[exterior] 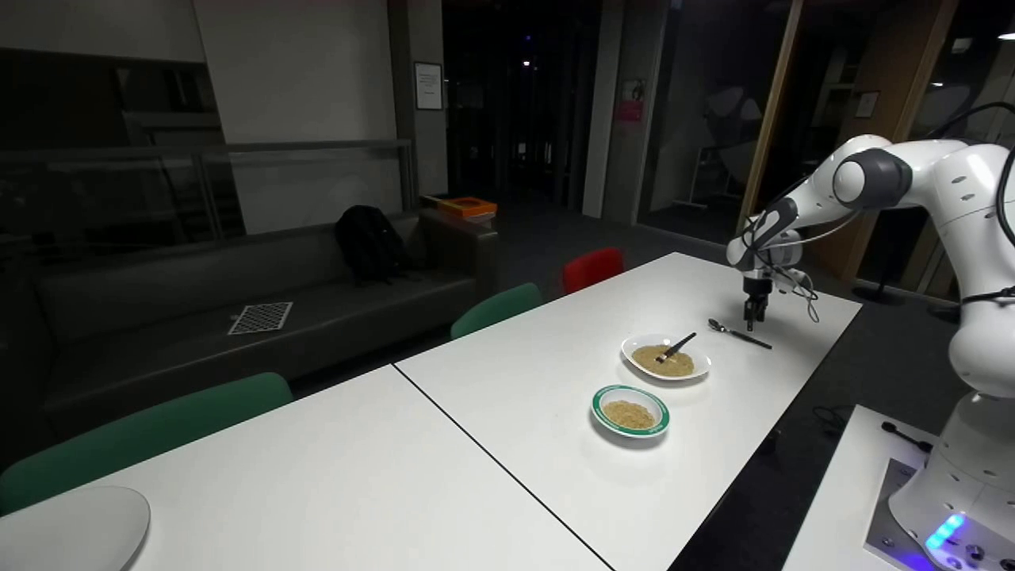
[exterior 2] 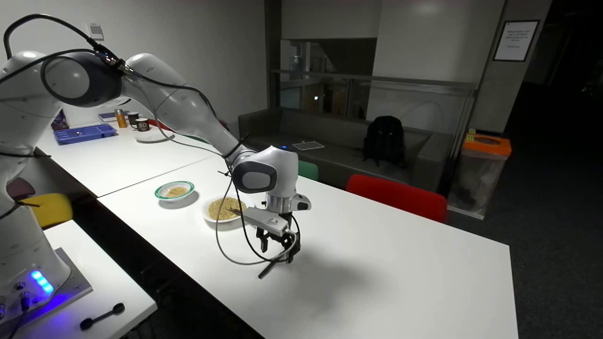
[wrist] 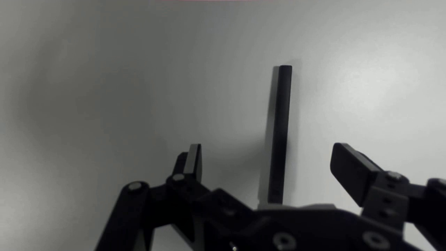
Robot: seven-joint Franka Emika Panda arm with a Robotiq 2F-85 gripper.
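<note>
My gripper (wrist: 267, 146) points down above the white table, jaws wide apart and holding nothing. Between its fingers, seen from the wrist, runs the black handle (wrist: 281, 132) of a spoon (exterior: 716, 325) lying on the table; neither finger touches it. The handle is nearer the right finger (wrist: 352, 170), and its lower part passes out of sight behind the gripper body. Close by stands a white oval dish (exterior: 629, 358) of tan grains, with a black-handled utensil (exterior: 679, 346) resting in it. Beyond that is a green-rimmed bowl (exterior 2: 162, 194), also with grains inside.
A large white plate (exterior: 75, 527), a blue tray (exterior 2: 85, 134), mugs (exterior 2: 142, 124) and an orange bottle (exterior 2: 120, 118) are on the far table half. Red (exterior 2: 395, 197) and green (exterior: 498, 309) chairs line one side. Cables (exterior 2: 221, 245) hang loosely around the wrist.
</note>
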